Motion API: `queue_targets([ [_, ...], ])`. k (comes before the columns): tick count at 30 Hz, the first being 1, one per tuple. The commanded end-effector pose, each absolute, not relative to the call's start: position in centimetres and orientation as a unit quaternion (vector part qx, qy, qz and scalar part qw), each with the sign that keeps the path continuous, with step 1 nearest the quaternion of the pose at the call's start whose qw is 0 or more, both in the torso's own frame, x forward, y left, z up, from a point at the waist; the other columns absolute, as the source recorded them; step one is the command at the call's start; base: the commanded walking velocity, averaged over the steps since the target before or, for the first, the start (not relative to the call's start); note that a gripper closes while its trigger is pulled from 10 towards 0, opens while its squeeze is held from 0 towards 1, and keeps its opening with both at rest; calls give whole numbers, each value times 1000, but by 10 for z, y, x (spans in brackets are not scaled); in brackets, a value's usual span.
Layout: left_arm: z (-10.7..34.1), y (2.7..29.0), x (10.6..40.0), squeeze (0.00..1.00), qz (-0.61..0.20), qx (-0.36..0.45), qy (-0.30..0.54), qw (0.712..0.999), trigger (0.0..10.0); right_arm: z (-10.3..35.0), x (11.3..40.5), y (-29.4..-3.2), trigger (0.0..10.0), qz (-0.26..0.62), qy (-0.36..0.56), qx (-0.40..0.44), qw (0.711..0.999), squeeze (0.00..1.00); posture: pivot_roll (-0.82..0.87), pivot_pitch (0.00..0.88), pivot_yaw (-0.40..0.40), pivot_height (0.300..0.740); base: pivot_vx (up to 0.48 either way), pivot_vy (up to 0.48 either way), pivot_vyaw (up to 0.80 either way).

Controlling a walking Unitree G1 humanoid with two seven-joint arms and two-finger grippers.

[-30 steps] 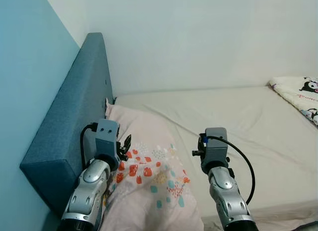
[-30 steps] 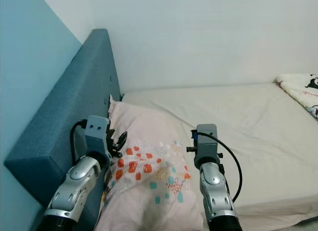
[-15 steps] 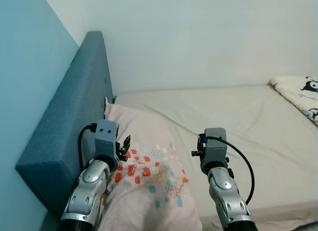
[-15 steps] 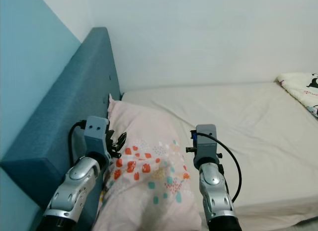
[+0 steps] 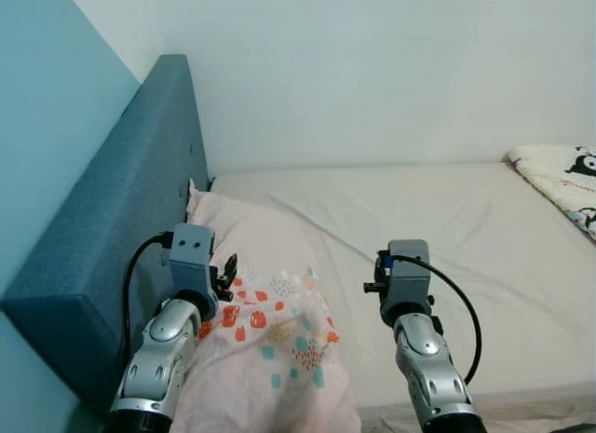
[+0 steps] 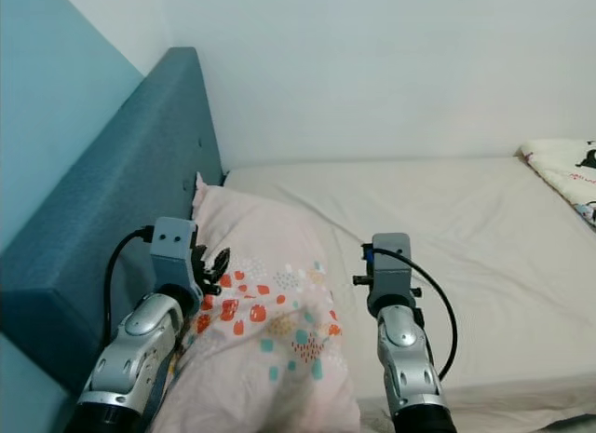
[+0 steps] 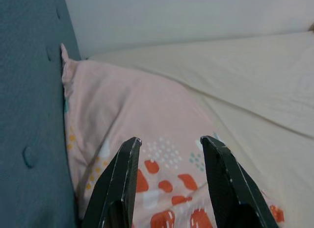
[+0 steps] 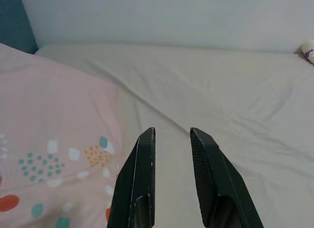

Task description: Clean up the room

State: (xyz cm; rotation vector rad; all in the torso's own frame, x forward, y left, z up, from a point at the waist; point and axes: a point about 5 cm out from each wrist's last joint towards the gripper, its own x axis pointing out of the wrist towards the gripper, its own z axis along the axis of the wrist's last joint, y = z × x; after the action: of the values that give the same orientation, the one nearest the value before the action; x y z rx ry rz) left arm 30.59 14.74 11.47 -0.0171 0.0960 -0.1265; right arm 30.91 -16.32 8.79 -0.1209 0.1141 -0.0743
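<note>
A pale pink pillow printed with red, teal and orange spots lies at the head of the bed, one corner against the blue headboard. My left gripper hovers open high over the pillow's patterned part, close to the headboard, with nothing between its fingers. My right gripper is open too, high over the beige sheet beside the pillow's edge. In the head views both silver forearms reach forward, the pillow's near end lying between them.
A white blanket with a black cartoon print lies bunched at the far right of the mattress. A pale wall runs behind the bed and a light blue wall rises behind the headboard.
The head view has shifted a little. The pillow's near end now lies further from my right arm. Both grippers keep their spread.
</note>
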Motion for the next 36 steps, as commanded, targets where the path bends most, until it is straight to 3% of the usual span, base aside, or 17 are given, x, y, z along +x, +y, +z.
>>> queue_targets([
  [1, 114, 149, 305, 0, -61, -14, 53, 997, 10000, 85, 308, -166, 10000, -42, 67, -53, 995, 0, 11, 0, -50, 740, 0, 0, 0],
  [12, 117, 146, 306, 0, -70, -8, 46, 996, 10000, 85, 308, -166, 10000, -48, 66, -51, 995, 0, 11, 0, -48, 740, 0, 0, 0],
  [36, 116, 146, 303, 0, -62, -17, 52, 997, 10000, 85, 308, -167, 10000, -48, 68, -51, 995, 0, 10, 4, -53, 740, 0, -466, 0],
])
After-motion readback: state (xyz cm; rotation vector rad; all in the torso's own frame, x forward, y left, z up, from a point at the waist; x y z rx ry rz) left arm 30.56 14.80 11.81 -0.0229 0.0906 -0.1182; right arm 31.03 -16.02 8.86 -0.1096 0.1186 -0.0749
